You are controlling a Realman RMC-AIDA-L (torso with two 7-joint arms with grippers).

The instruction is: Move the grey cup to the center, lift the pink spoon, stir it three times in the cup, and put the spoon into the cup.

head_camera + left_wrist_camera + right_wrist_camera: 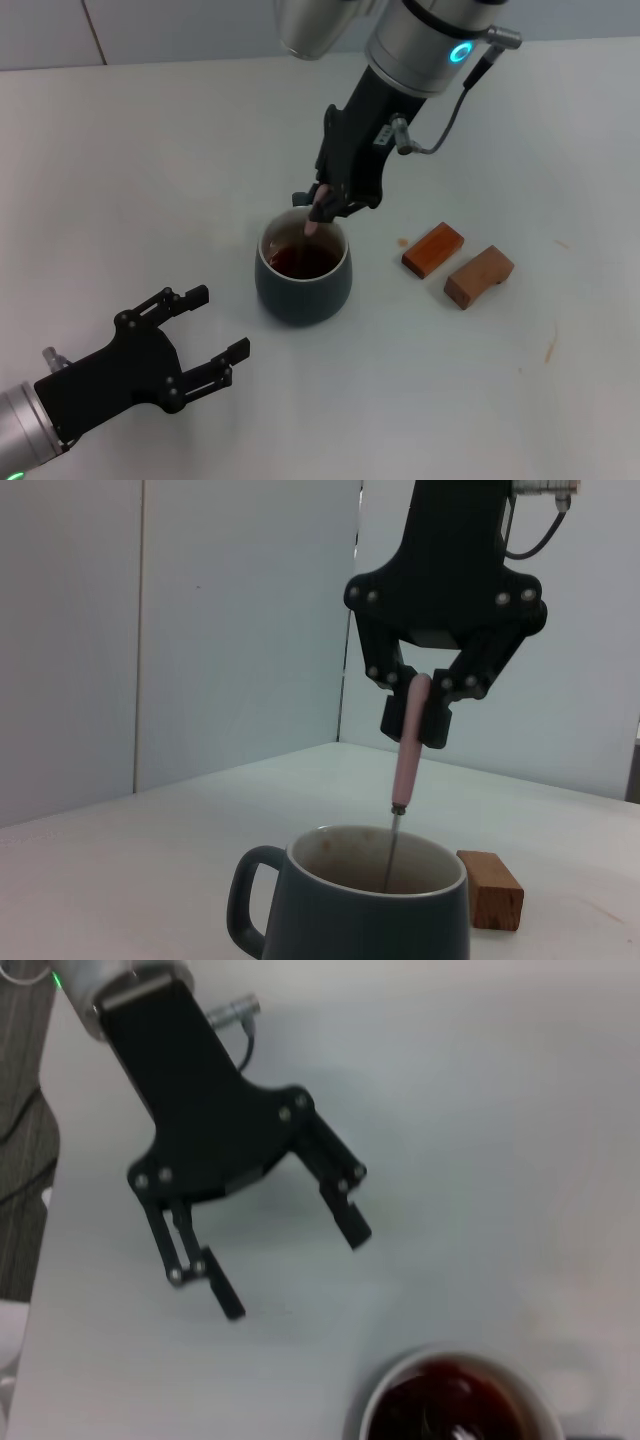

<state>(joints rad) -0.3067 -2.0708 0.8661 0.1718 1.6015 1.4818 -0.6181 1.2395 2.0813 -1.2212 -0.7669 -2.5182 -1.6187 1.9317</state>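
Observation:
The grey cup [303, 272] stands mid-table with dark reddish-brown liquid inside; it also shows in the left wrist view [358, 912] and the right wrist view [455, 1398]. My right gripper [318, 211] hangs over the cup's far rim, shut on the pink spoon [311, 226]. In the left wrist view the right gripper [417, 708] holds the pink spoon [405, 748] nearly upright, its metal end down inside the cup. My left gripper [205, 332] is open and empty on the table, near and to the left of the cup; it shows in the right wrist view [290, 1260].
Two brown wooden blocks [433, 249] [479, 276] lie to the right of the cup; one shows in the left wrist view [491, 889]. Small reddish stains [550, 345] mark the table at the right. A wall [200, 630] backs the table.

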